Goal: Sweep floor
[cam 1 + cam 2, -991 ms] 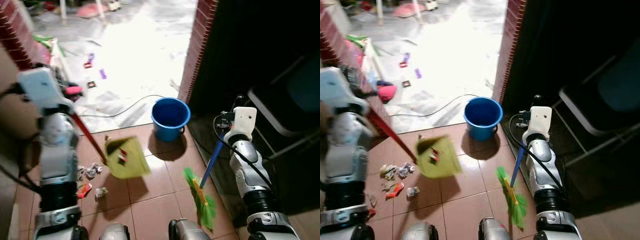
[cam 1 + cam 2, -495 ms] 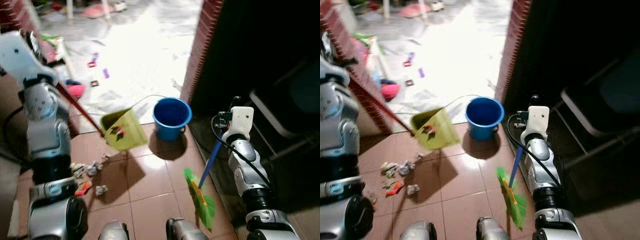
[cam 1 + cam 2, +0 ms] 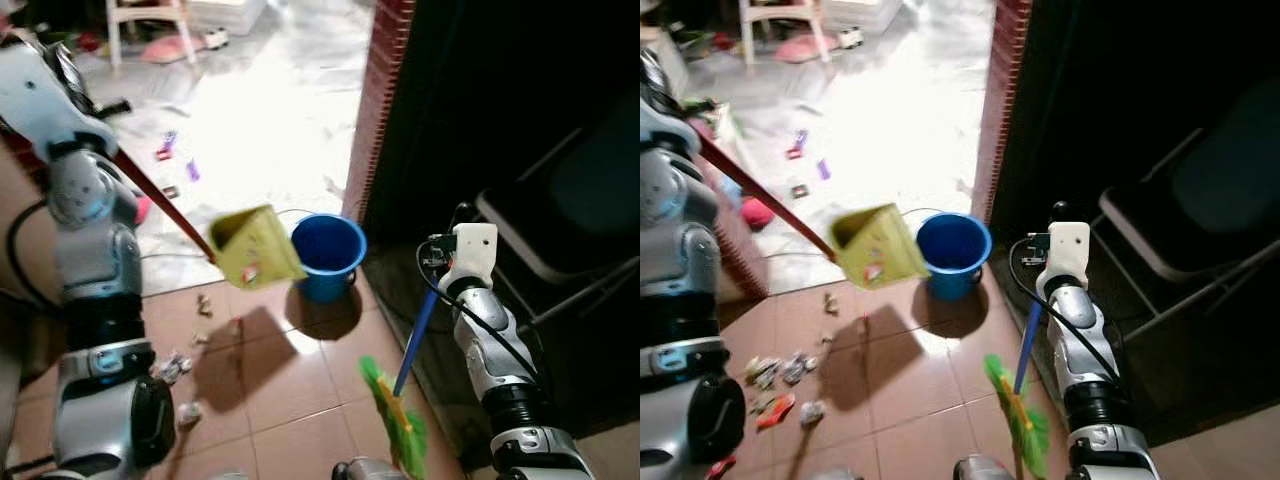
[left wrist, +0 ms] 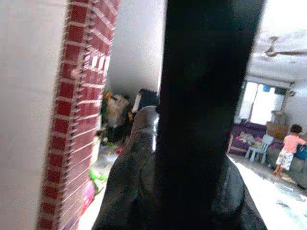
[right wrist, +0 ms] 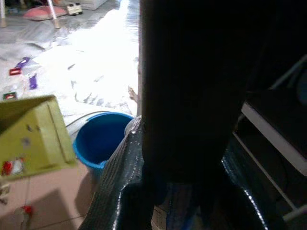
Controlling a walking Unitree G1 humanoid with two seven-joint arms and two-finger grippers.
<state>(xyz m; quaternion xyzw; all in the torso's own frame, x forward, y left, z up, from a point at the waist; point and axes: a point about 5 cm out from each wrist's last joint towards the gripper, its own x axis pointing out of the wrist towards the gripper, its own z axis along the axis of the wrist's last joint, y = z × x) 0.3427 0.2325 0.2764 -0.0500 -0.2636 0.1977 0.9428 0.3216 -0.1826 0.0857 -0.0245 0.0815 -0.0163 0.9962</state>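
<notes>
Carrying yellow-green plastic dustpan (image 3: 256, 247) on red handle (image 3: 160, 203), pinched in left gripper (image 3: 112, 108), beside round blue plastic bucket (image 3: 327, 252); right gripper (image 3: 438, 281) clamping blue broom handle (image 3: 417, 330).

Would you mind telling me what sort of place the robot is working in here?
Most likely a lived-in family home, at a tiled doorway beside a brick pillar. Small toys lie scattered on the bright floor beyond, a folding chair stands at the right, and a sofa shows in the left wrist view.
</notes>
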